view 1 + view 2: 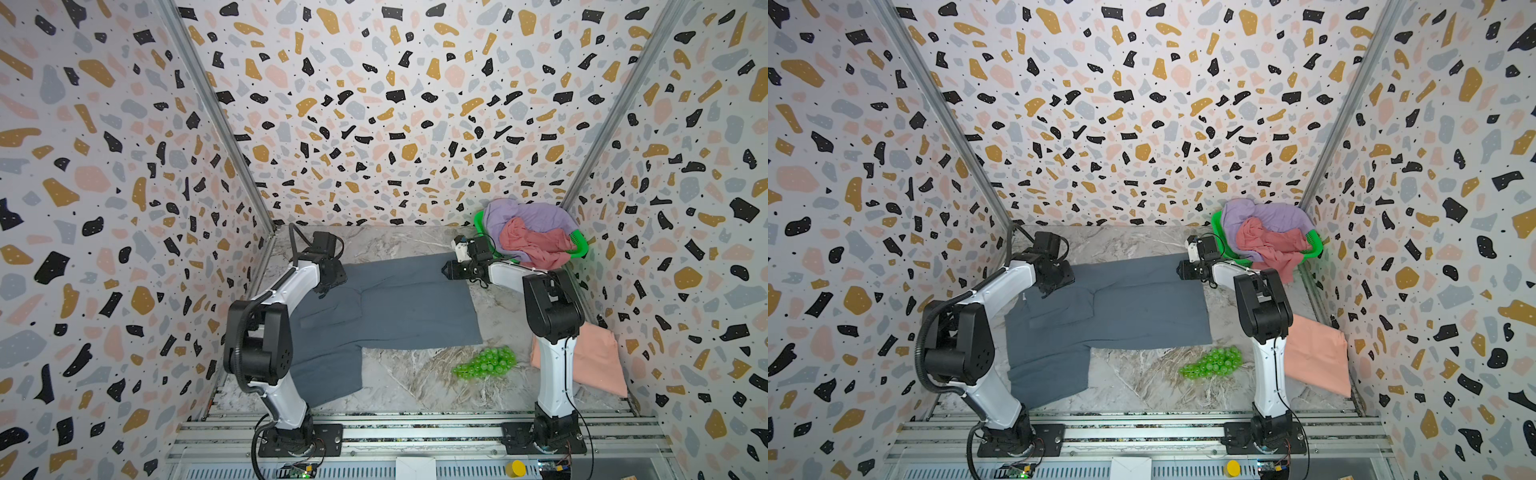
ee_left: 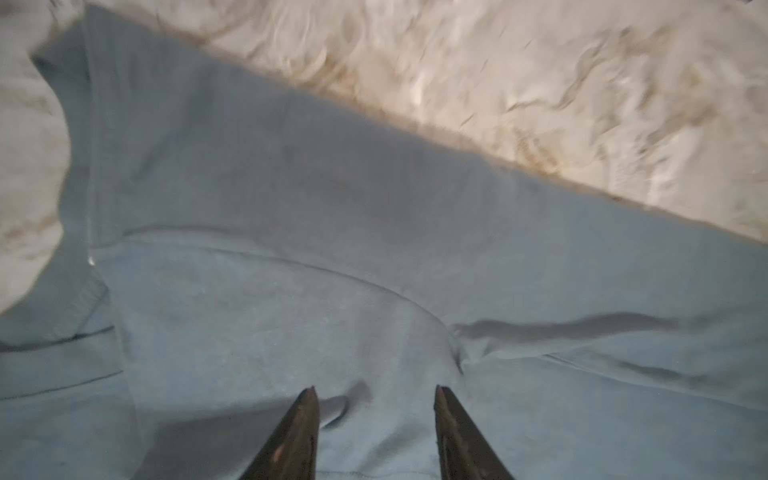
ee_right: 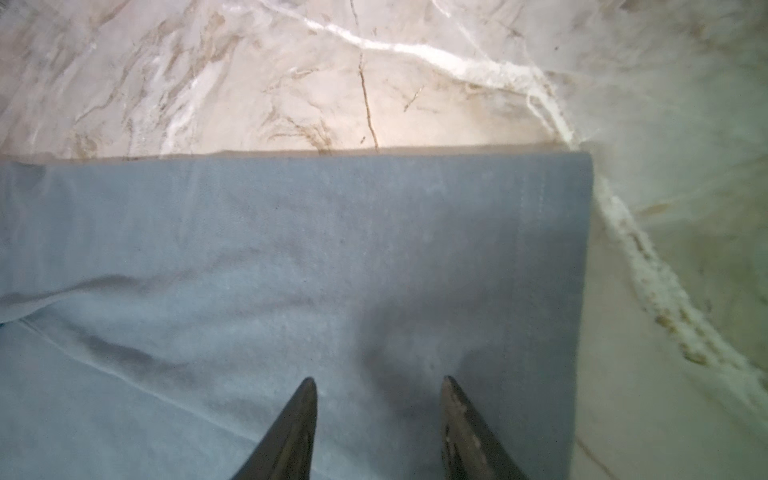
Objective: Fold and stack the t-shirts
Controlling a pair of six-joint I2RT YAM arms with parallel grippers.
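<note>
Down on the marble tabletop (image 1: 415, 382) the slate grey t-shirt (image 1: 395, 307) is spread out flat, body running off to the right and one sleeve reaching toward the near edge on the left. And look at the left claw (image 1: 323, 291): it sits over the shirt's far-left part, fingers apart, and the left wrist view shows the left claw (image 2: 374, 390) with bare grey cloth (image 2: 374, 208) between the two dark tips, nothing pinched! Creases and an overlapping layer of cloth lie just ahead of it. Over to the right claw (image 1: 444, 270), parked at the shirt's far-right corner. The right wrist view has that claw (image 3: 378, 380) spread open too, above the grey cloth (image 3: 291, 249), with the shirt's straight edge and square corner beyond. Whether either claw's tips touch the fabric, I can't tell.

At the far right corner, the green basket (image 1: 582, 247) holds the lilac t-shirt (image 1: 528, 216) with the rose pink t-shirt (image 1: 532, 247) heaped on it, spilling over the rim. The salmon peach t-shirt (image 1: 598, 357) lies folded by the right arm's base. Green grapes (image 1: 486, 362) rest just beside the grey shirt's near edge.
</note>
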